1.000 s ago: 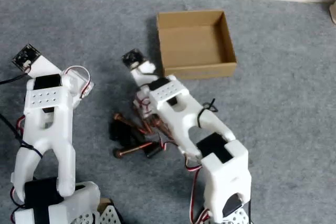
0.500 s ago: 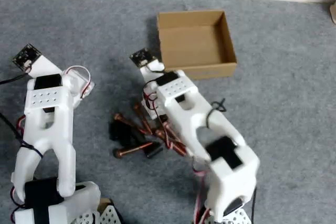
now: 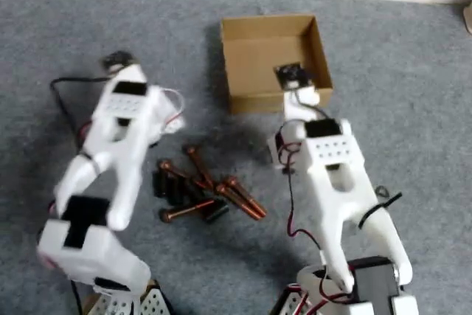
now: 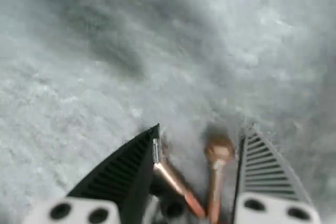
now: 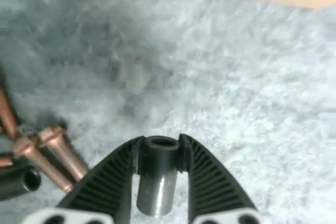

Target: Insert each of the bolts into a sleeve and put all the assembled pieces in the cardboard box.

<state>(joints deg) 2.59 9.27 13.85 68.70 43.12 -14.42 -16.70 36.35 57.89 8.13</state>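
Sleeve status: my right hand [image 5: 160, 142] is closed on one black cylindrical sleeve [image 5: 156, 177], bore facing outward, above the grey carpeted tabletop [image 5: 252, 77] near the open brown cardboard box [image 3: 251, 101]. My left hand [image 4: 203, 136] is spread wide over the copper-coloured metal bolts [image 3: 237, 195], two shanks lying between its fingers [image 4: 126, 171]. Procedure: lower the left hand squarely over a single bolt, close at mid-shank, and lift it free of its neighbours. Align bolt tip with sleeve bore before pushing; a tilted grip will likely jam the insertion.
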